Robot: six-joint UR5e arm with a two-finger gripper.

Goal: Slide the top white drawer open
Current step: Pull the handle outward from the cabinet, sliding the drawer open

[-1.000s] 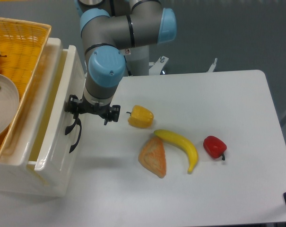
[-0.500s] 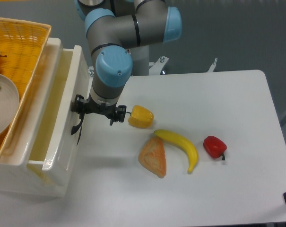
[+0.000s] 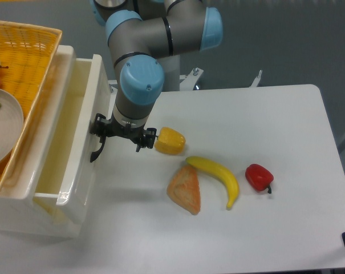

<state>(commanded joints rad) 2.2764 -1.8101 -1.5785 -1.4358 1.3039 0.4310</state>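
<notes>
top white drawer (image 3: 75, 142) sits pulled out, handle facing the white table (image 3: 286, 171), long axis running top-to-bottom, gripper (image 3: 122, 134) grip unclear.

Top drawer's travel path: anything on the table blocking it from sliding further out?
Nothing visible but the gripper touches the top white drawer. The closest item is the yellow pepper, lying right of the claw in line with the pull, with bare table between it and the drawer front. Banana, bread slice and red pepper lie farther out.
</notes>
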